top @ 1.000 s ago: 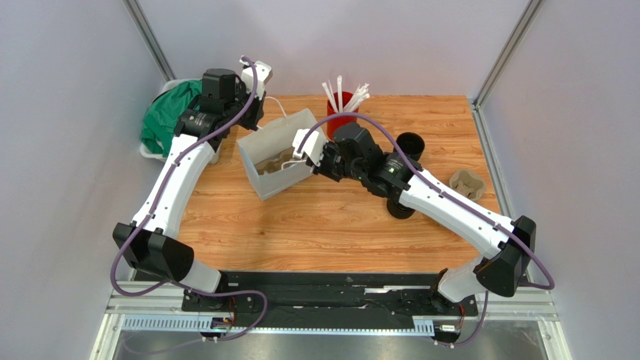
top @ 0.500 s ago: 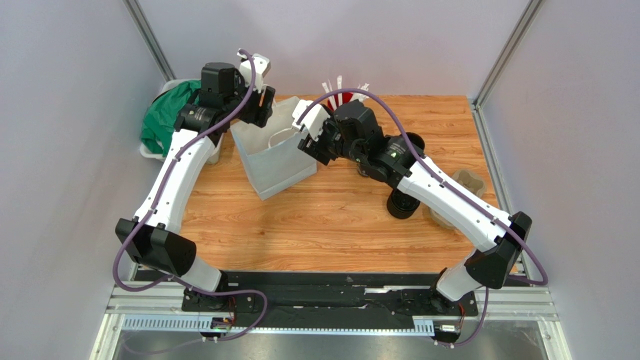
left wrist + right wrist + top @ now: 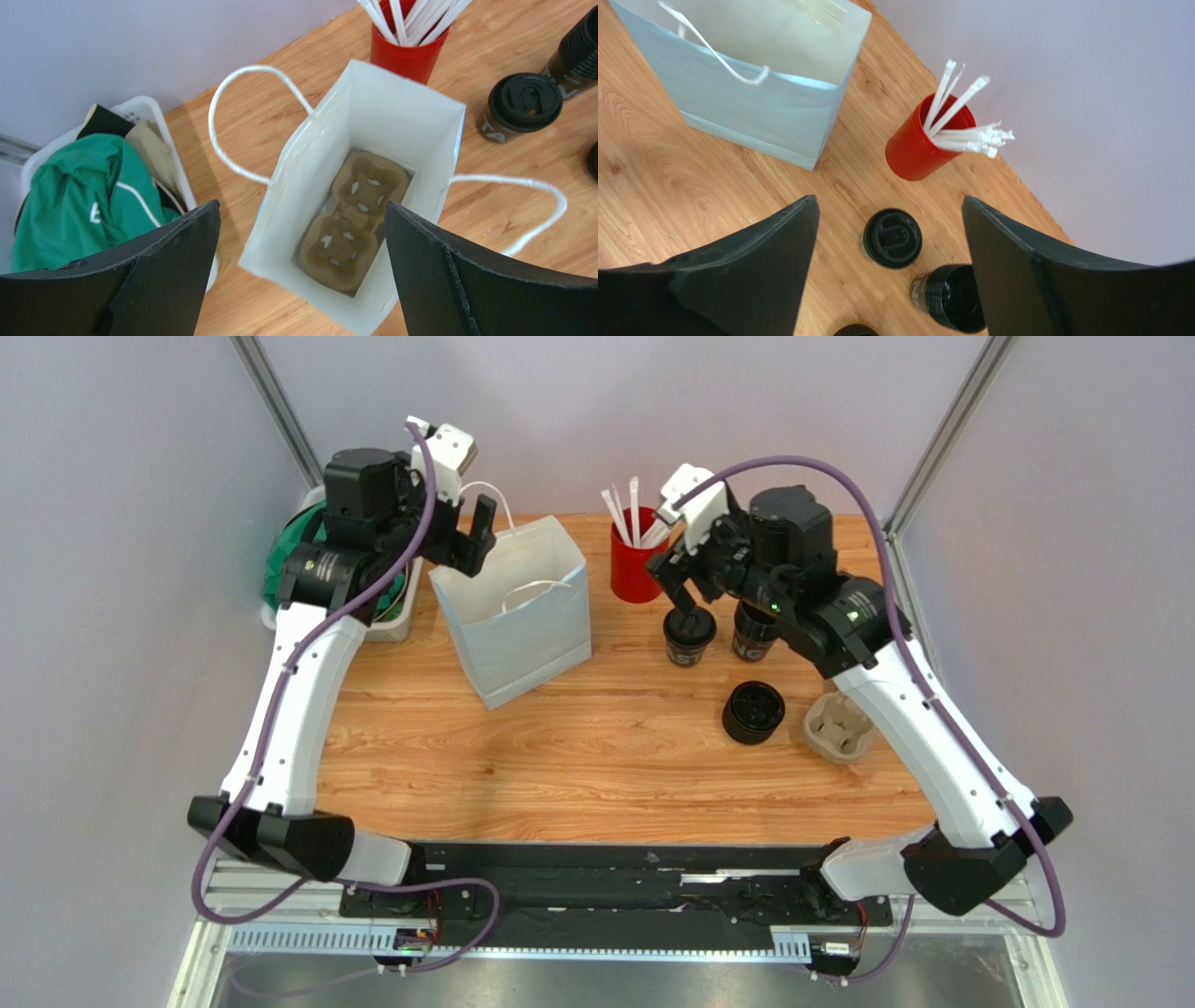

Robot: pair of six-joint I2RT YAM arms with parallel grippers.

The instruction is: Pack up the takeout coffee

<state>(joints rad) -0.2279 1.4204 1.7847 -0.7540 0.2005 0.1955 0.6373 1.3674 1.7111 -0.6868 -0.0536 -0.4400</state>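
A lidded takeout coffee [image 3: 687,634] [image 3: 892,238] [image 3: 523,105] stands on the table just below my right gripper [image 3: 692,574] [image 3: 889,201], which hangs open and holds nothing. A second black cup [image 3: 753,627] [image 3: 952,297] stands beside it, its top looking open. A stack of black lids is nearer the front. My left gripper [image 3: 460,532] [image 3: 300,210] is open above the white paper bag [image 3: 512,616] [image 3: 393,119]. The bag stands upright with a brown pulp carrier [image 3: 358,220] lying flat inside it.
A red cup of white straws [image 3: 634,567] [image 3: 917,147] stands between the bag and the coffees. Another brown carrier [image 3: 842,728] sits at the right. A white bin of green cloth [image 3: 91,189] is off the table's left edge. The bag's cord handles [image 3: 231,126] hang loose.
Both grippers have opened and let go of the bag. The left arm rose above it, the right arm swung right over the cups. The bag now stands upright.
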